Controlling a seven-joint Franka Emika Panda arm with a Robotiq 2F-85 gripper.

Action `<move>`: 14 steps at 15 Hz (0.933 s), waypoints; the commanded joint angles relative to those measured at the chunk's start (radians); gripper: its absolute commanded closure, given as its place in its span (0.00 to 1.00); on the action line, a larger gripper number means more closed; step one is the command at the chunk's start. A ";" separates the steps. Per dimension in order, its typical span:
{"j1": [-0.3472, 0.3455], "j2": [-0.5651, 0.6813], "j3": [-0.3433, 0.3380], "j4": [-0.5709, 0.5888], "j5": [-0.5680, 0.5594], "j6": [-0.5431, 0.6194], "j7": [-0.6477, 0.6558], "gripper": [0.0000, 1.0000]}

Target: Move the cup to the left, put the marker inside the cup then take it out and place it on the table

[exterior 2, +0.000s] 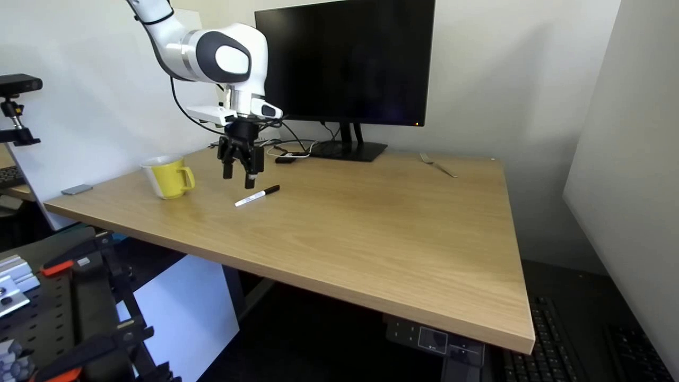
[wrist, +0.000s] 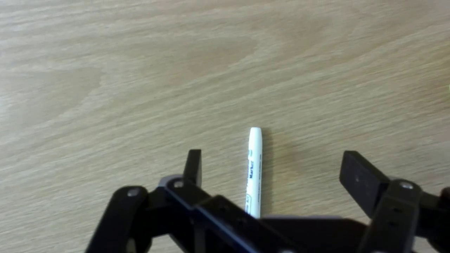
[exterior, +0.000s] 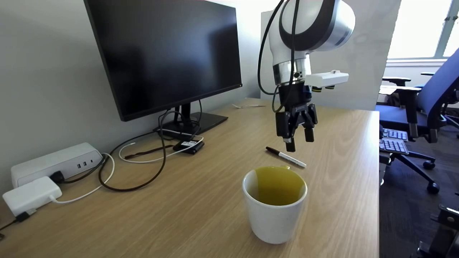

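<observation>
Hand (exterior: 300, 140) hovers spread wide, the marker (wrist: 255, 172) lying beneath it on the table (exterior 2: 371, 228).

The desk (exterior 2: 371, 228) reached me as smooth wood grain with a soft sheen. The mug (exterior: 274, 222) looked like glossy glazed ceramic, the marker (wrist: 255, 168) like smooth plastic, and my end effector (exterior: 299, 140) mostly matt. I made out metal on the fork (exterior 2: 436, 165) and blurred reflections on the monitor (exterior: 168, 57).
</observation>
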 commanded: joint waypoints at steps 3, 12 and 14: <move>-0.010 0.075 0.012 0.035 0.019 0.006 -0.019 0.00; 0.003 0.136 0.024 0.077 0.011 0.003 -0.019 0.00; 0.005 0.143 0.024 0.080 0.009 0.004 -0.018 0.26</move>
